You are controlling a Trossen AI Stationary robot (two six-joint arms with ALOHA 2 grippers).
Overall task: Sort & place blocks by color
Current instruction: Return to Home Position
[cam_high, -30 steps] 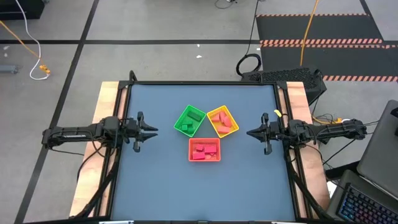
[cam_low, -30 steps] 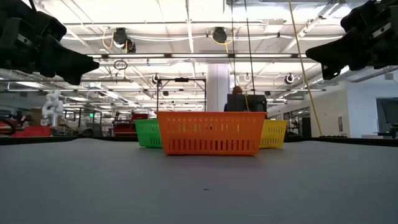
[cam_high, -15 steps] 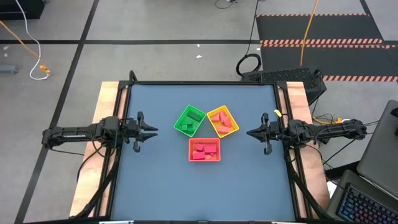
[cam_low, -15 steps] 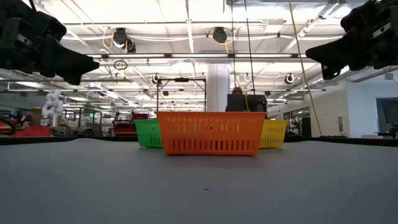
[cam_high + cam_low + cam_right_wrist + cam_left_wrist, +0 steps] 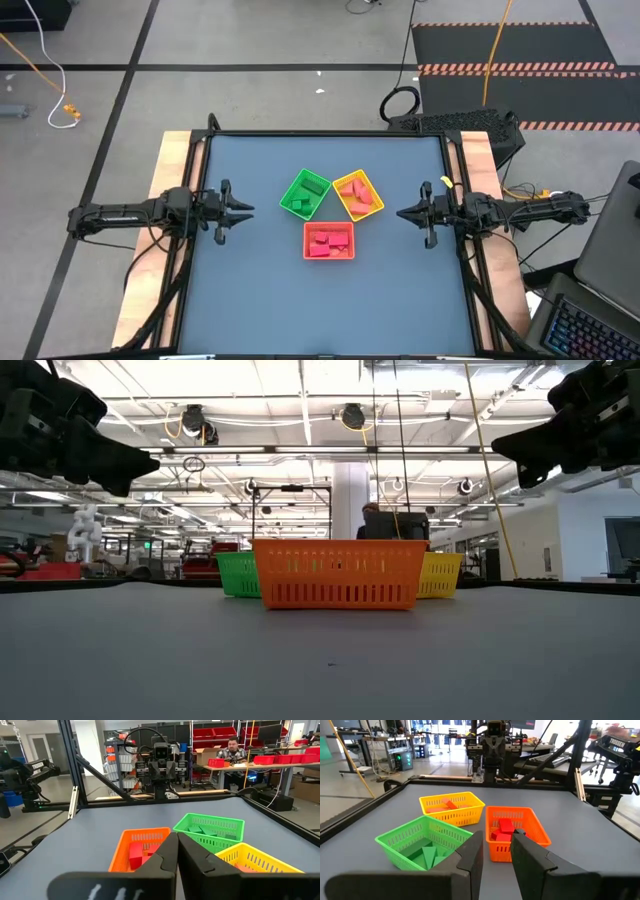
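Three mesh trays stand together at the table's middle. Green blocks [image 5: 427, 854] lie in the green tray [image 5: 236, 573]. Salmon-orange blocks [image 5: 445, 806] lie in the yellow tray [image 5: 441, 575]. Red blocks [image 5: 505, 827] lie in the red-orange tray [image 5: 338, 575], the nearest to the front edge. My left gripper [image 5: 250, 209] hangs level above the table's left edge and points at the trays, with a narrow gap between its fingers and nothing in it. My right gripper [image 5: 399, 213] hangs level above the right edge, shut and holding nothing.
Bare dark tabletop [image 5: 260, 290] surrounds the trays on all sides. Wooden strips [image 5: 172, 160] border the table's left and right. A laptop [image 5: 590, 320] sits off the table at the near right. A person [image 5: 232, 750] sits at a bench far behind the table.
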